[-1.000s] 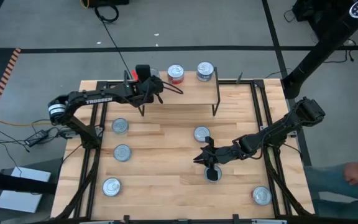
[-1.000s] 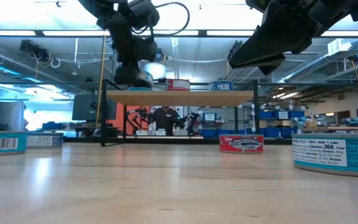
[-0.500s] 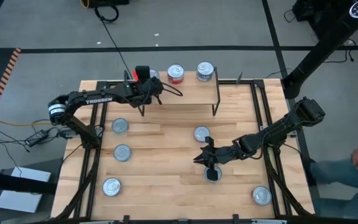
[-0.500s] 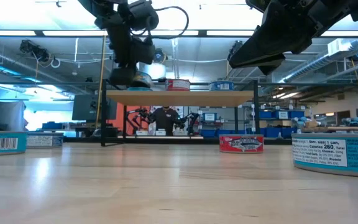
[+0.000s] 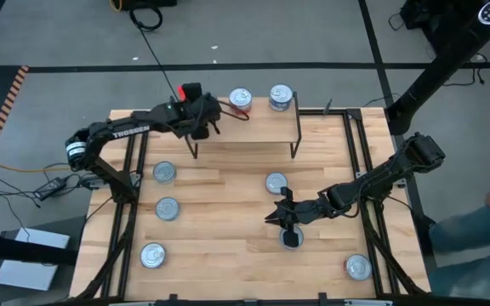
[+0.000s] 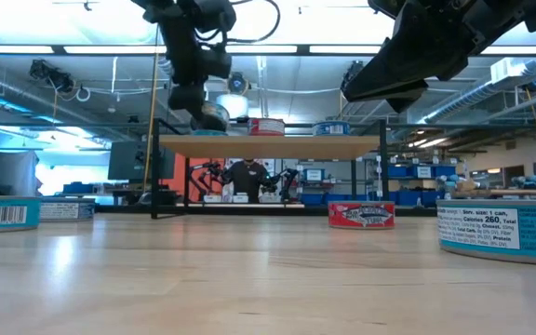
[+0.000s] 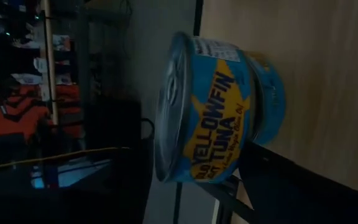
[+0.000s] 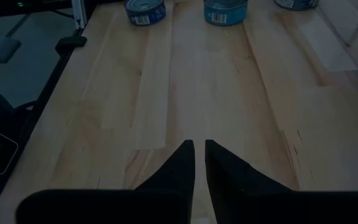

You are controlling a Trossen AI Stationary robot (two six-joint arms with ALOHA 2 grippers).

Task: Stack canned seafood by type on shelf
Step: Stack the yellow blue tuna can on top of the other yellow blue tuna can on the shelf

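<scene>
The shelf [image 5: 258, 127] stands at the table's far edge. On it are a red-labelled can [image 5: 240, 99] and a blue can [image 5: 281, 97]. At its left end a blue yellowfin tuna can [image 7: 204, 112] rests on a second blue can [image 7: 269, 93]. My left gripper [image 5: 204, 119] is at this stack [image 6: 214, 115], its part-open fingers around the upper can. My right gripper [image 8: 199, 155] is shut on nothing. It hovers over the middle of the table, above a can [image 5: 291, 239].
Loose cans stand on the tabletop at left [image 5: 164, 172], [image 5: 168, 208], [image 5: 152, 255], at centre [image 5: 276, 182] and near right [image 5: 357, 268]. The low view shows a red can [image 6: 361, 215] and a teal can [image 6: 505, 233]. Black frame rails [image 5: 130, 195] line both table sides.
My left gripper has stayed at the stack at the shelf's left end and tipped a little. Both blue cans have stayed on the shelf.
</scene>
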